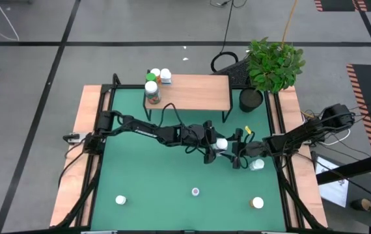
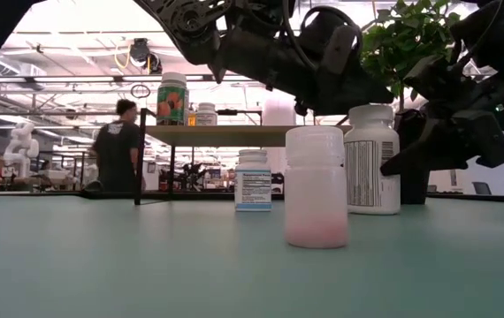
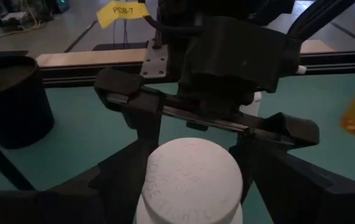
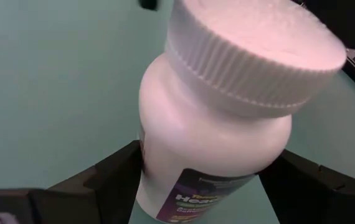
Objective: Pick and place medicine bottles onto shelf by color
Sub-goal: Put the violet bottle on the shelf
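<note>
- Three loose medicine bottles stand along the lower edge of the high view on the green mat: one at lower left, one centre, one lower right.
- At centre, the left gripper has its fingers around a white-capped bottle, not yet tight.
- From the right, the right gripper holds the same white labelled bottle between wide fingers.
- Farther up, the shelf carries grouped bottles at its left end.
- A potted plant stands upper right.
</note>
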Available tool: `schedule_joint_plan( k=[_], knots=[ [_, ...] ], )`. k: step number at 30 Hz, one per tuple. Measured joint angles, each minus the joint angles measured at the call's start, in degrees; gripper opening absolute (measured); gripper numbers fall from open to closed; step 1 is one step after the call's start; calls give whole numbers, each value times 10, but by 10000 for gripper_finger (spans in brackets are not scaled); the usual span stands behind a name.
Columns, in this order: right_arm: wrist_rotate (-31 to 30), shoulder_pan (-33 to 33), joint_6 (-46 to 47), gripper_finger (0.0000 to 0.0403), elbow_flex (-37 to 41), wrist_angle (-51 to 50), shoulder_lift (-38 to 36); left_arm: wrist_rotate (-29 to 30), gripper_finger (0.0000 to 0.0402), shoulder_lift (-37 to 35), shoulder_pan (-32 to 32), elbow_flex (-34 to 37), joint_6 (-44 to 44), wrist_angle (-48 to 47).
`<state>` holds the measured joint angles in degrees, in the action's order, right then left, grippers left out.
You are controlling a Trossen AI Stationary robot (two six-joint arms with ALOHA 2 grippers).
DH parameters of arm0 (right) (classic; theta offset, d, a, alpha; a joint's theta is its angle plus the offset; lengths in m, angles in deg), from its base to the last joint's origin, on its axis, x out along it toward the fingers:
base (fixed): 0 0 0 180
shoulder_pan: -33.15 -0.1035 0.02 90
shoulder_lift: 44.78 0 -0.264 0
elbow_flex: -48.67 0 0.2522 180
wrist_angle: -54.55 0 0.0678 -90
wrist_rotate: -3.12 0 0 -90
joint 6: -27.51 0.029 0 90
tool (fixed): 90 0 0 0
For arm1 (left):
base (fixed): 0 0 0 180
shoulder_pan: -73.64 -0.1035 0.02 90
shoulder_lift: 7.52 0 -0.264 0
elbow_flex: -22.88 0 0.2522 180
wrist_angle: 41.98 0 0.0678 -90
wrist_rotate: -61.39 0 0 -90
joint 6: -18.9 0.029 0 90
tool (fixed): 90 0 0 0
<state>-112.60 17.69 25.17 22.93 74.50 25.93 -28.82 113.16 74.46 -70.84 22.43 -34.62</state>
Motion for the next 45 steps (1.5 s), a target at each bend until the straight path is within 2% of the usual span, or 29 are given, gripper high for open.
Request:
schedule_joint_plan(
  k=[3,5,13,17,23,34,37,41,45],
  knots=[
    [-15,0,-11,291,0,1,0,20,267,0,1,-1,0,-16],
    [-26,0,-16,299,0,1,0,26,276,0,-1,-1,-2,-23],
    [-32,0,-30,331,-3,19,-2,32,380,6,-12,3,-15,-49],
    [-31,0,-29,333,-3,16,-2,32,395,5,-15,3,-17,-42],
    [-30,0,-27,333,-3,10,-2,32,362,5,-15,3,-10,-33],
    [-30,8,22,334,-1,4,-5,31,234,-10,-15,2,-11,-44],
    [-32,6,26,334,-1,27,-28,48,232,-36,-16,2,-12,-80],
    [-44,4,13,334,-1,8,-73,89,232,-77,-17,2,-8,-134],
    [-79,3,9,334,-1,-16,-118,128,254,-126,-18,2,-1,-185]
  ],
)
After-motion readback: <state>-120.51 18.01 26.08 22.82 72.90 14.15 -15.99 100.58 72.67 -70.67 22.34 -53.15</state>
